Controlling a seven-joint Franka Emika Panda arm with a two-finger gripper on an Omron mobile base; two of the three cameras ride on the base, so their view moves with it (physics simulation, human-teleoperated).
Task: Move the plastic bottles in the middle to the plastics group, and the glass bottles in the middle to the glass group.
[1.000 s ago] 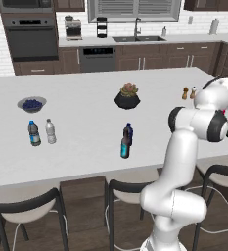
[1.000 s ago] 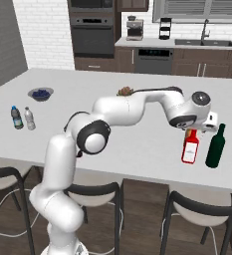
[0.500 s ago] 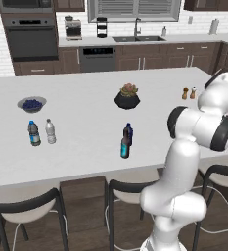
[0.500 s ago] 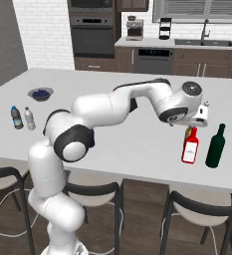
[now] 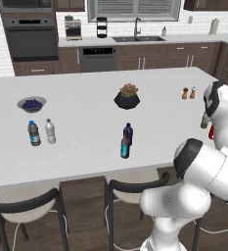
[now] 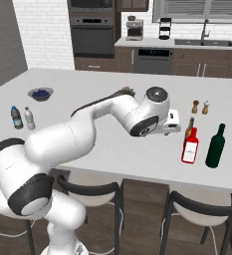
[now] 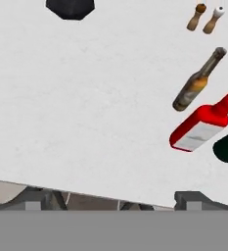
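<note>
You are looking at the red squarish glass bottle with the white label (image 6: 190,148) standing on the white island counter (image 6: 112,149) just beside the slim amber-brown glass bottle (image 6: 189,126) and near the big dark green glass bottle (image 6: 216,146), so that part of the sorting reads as done. The two-finger gripper (image 6: 173,122) is hanging above the counter just left of that group, its fingers spread wide and gripping nothing. The slim dark bottle with the teal label (image 5: 125,147) and the stout navy-blue plastic bottle (image 5: 128,134) are standing close together in the middle of the counter, well apart from both groups. The two small clear water bottles (image 5: 41,132) are waiting at the far left, near the bowl of blueberries (image 5: 32,104). Your next move, as I judge it, is swinging the arm back to the middle pair and coming down cleanly on one neck without knocking its neighbour.
</note>
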